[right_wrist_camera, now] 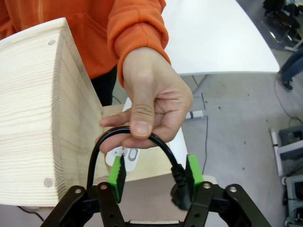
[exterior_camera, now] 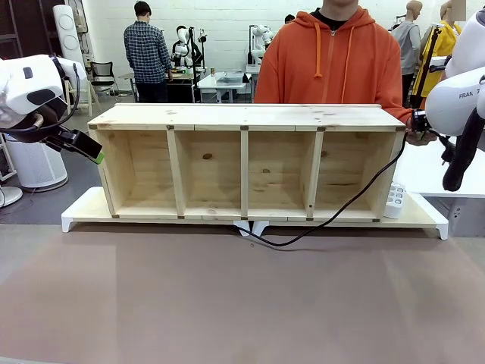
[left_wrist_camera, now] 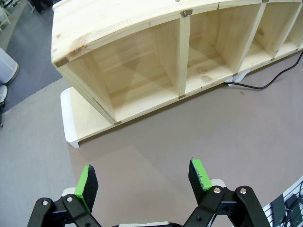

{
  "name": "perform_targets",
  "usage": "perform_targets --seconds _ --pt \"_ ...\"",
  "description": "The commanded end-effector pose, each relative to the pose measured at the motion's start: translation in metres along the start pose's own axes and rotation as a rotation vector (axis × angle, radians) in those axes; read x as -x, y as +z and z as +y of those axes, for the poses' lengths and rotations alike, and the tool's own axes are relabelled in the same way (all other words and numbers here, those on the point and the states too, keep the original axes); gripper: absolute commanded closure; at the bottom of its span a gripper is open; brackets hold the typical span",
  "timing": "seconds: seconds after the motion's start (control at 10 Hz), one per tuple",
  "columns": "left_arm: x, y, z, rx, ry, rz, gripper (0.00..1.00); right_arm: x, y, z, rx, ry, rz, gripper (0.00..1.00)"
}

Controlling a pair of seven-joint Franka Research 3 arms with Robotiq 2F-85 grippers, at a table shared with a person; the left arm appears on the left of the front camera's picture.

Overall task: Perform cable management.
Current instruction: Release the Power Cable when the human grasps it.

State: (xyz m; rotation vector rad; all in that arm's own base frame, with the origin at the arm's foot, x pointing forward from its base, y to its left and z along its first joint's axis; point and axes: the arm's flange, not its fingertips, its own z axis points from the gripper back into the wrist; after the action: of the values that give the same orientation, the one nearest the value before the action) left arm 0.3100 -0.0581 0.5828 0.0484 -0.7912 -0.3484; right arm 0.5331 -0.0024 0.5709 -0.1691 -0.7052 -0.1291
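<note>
The thin black cable (exterior_camera: pixel 341 208) runs from the table in front of the wooden shelf (exterior_camera: pixel 242 117) up past its right end to the person's hand (exterior_camera: pixel 421 137). In the right wrist view that hand (right_wrist_camera: pixel 151 99) pinches a loop of the cable (right_wrist_camera: pixel 142 132) just above my right gripper (right_wrist_camera: pixel 154 172). The jaws stand open, with the black plug (right_wrist_camera: pixel 180 182) resting against one green pad. My left gripper (left_wrist_camera: pixel 144 182) is open and holds nothing, hovering over the table before the shelf's left end (left_wrist_camera: pixel 118 28); it also shows beside that end (exterior_camera: pixel 95 154). A stretch of cable (left_wrist_camera: pixel 265 86) lies near the shelf front.
The shelf stands on a low white board (exterior_camera: pixel 83 208) across the table. A small white power strip (exterior_camera: pixel 395 199) leans at the shelf's right end, also seen below the hand (right_wrist_camera: pixel 125 158). The person in an orange hoodie (exterior_camera: pixel 333 61) stands behind the shelf. Brown tabletop (exterior_camera: pixel 227 303) stretches in front.
</note>
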Motion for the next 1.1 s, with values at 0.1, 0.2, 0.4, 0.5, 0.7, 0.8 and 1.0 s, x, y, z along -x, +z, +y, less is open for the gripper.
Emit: perform_targets --seconds 0.1,0.2,0.4,0.5,0.7,0.8,1.0 --pt "-0.0005 -0.0004 0.0004 -0.006 0.004 -0.008 0.0 -0.001 0.0009 0.0021 -0.001 -0.013 0.014 0.06" --pt "-0.0005 -0.0004 0.0004 -0.006 0.004 -0.008 0.0 -0.0011 0.0004 0.0014 -0.007 -0.041 -0.014 0.0" --pt "-0.0005 -0.0004 0.0004 -0.006 0.004 -0.008 0.0 0.0001 -0.0001 0.0 0.0 0.0 0.001 0.0" --pt "-0.0005 -0.0004 0.0004 -0.006 0.004 -0.008 0.0 0.0001 -0.0001 0.0 0.0 0.0 0.001 0.0" --pt "-0.0005 -0.0004 0.0004 -0.006 0.004 -0.008 0.0 0.0001 -0.0001 0.0 0.0 0.0 0.001 0.0" --pt "-0.0005 -0.0004 0.0004 -0.006 0.004 -0.008 0.0 0.0001 -0.0001 0.0 0.0 0.0 0.001 0.0" --pt "-0.0005 -0.0004 0.0004 -0.006 0.004 -0.008 0.0 0.0001 -0.0001 0.0 0.0 0.0 0.001 0.0"
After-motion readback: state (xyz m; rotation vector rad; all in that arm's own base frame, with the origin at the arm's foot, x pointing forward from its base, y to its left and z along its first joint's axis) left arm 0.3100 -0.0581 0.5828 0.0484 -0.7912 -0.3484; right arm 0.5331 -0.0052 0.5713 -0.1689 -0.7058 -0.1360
